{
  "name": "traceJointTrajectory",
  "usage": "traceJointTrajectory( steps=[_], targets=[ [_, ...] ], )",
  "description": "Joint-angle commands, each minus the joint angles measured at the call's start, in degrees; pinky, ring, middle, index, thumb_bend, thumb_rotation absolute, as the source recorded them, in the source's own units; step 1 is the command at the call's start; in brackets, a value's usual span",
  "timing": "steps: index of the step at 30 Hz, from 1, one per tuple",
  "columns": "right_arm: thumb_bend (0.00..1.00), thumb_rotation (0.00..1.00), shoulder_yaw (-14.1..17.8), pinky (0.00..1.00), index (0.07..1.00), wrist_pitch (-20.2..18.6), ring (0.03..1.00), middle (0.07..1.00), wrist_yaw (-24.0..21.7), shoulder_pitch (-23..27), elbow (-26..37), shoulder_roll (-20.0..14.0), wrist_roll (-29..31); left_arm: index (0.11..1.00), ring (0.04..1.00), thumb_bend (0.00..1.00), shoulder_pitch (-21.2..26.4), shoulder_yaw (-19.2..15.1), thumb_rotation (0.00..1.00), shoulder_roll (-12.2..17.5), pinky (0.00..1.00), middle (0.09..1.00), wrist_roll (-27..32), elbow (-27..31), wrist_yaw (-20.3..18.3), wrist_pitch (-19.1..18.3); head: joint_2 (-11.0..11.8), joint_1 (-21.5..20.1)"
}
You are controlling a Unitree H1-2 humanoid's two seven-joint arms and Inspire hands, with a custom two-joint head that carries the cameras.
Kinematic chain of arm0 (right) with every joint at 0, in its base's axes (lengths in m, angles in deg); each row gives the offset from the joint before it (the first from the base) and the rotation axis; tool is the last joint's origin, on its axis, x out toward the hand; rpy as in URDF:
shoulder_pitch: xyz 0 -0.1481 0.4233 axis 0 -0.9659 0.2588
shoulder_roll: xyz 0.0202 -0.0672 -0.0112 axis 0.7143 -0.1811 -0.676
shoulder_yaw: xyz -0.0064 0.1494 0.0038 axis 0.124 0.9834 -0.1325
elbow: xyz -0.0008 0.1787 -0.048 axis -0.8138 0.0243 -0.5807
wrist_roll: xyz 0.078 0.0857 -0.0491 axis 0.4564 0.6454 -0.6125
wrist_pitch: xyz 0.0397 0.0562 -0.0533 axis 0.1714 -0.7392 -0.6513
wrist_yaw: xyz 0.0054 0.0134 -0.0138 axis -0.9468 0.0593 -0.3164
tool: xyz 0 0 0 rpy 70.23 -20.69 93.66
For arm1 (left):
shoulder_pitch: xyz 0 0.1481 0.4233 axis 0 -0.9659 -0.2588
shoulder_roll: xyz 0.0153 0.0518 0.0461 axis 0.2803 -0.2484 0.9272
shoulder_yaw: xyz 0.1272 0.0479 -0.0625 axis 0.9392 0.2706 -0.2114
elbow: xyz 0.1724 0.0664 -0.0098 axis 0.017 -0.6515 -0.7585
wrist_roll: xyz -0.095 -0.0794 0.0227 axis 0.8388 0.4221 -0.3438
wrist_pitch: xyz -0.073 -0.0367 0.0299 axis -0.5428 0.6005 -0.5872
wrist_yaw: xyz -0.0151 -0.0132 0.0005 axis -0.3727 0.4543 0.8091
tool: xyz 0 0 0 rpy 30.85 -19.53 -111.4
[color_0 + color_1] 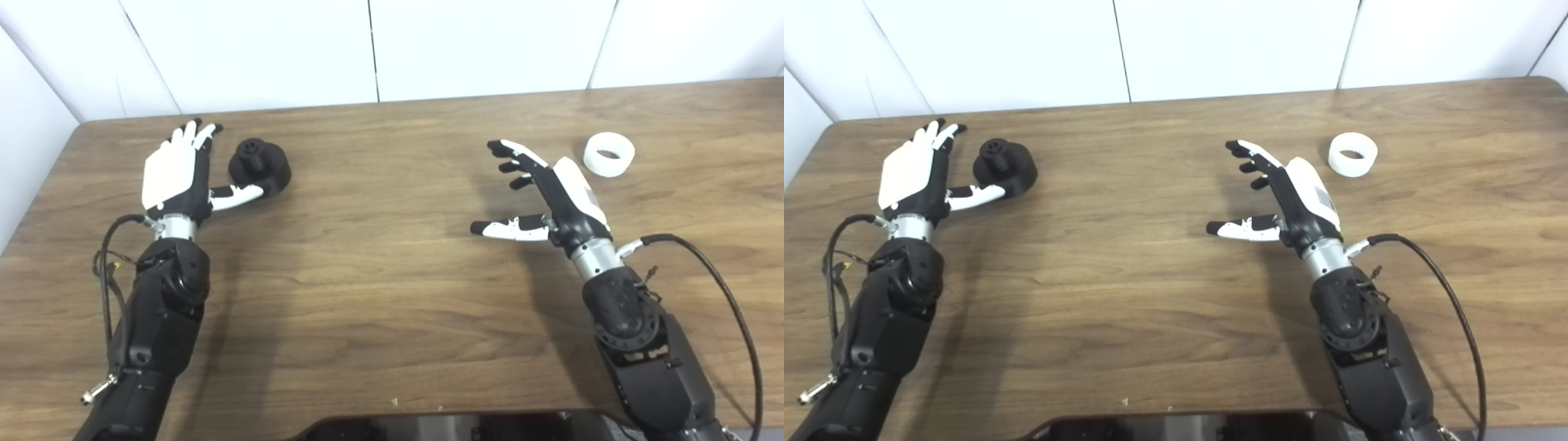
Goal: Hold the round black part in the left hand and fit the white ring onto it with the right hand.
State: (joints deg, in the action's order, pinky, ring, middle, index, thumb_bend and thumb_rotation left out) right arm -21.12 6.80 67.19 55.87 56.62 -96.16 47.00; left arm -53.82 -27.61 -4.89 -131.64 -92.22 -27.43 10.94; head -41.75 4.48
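Observation:
The round black part (260,166) with a raised hub sits on the table at the far left. My left hand (177,174) is open just left of it, fingers stretched away from me, thumb tip reaching toward the part's near side. The white ring (609,154) lies flat on the table at the far right. My right hand (545,193) hovers open a short way left of and nearer than the ring, fingers spread and thumb pointing left. Neither hand holds anything.
The wooden table (380,275) runs to a white panelled wall at the back. A black cable (723,294) loops from the right wrist over the table. A dark edge of the robot's body (453,425) shows at the bottom.

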Motion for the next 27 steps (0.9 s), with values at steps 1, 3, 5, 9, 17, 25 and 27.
traceJointTrajectory(
  steps=[1,3,5,9,17,25,27],
  targets=[
    [0.8,0.23,0.34,0.66,0.862,1.92,0.784,0.855,0.85,2.05,2.03,-0.05,0.0,0.833,1.0,1.0,3.27,-0.09,0.53,2.32,0.98,1.0,0.46,2.34,-0.18,0.17,-0.07,0.03],
    [0.8,0.22,0.39,0.67,0.864,2.02,0.784,0.858,0.84,2.13,2.01,-0.05,0.13,0.815,1.0,1.0,3.55,0.24,0.53,2.4,0.96,1.0,0.61,2.02,-0.6,0.05,-0.08,-0.1],
    [0.8,0.22,0.46,0.67,0.867,1.89,0.784,0.86,0.76,2.14,2.18,-0.06,0.2,0.81,1.0,1.0,3.93,0.63,0.53,2.45,0.96,1.0,0.59,1.39,-0.81,-0.05,-0.16,-0.32],
    [0.79,0.22,0.61,0.66,0.868,1.67,0.788,0.867,0.5,1.98,2.76,-0.21,0.39,0.81,1.0,1.0,4.76,1.36,0.52,2.52,0.97,1.0,0.78,-0.08,-0.97,-0.41,-0.53,-0.59],
    [0.79,0.21,1.19,0.66,0.87,1.47,0.792,0.876,0.17,1.27,3.66,-0.59,1.17,0.811,1.0,1.0,6.02,2.71,0.55,2.61,0.96,1.0,0.77,-2.59,0.5,0.29,-0.71,-0.82],
    [0.79,0.2,1.57,0.64,0.873,1.49,0.785,0.879,0.0,0.59,3.96,-0.79,2.14,0.825,1.0,1.0,7.18,3.65,0.56,2.69,0.96,1.0,0.73,-5.62,1.96,0.61,-0.94,-0.85],
    [0.8,0.2,1.59,0.63,0.873,1.79,0.778,0.876,0.1,0.48,4.03,-1.04,2.09,0.833,1.0,1.0,7.54,3.76,0.55,2.58,0.97,1.0,0.88,-6.51,2.23,0.61,-0.98,-1.0]
  ],
)
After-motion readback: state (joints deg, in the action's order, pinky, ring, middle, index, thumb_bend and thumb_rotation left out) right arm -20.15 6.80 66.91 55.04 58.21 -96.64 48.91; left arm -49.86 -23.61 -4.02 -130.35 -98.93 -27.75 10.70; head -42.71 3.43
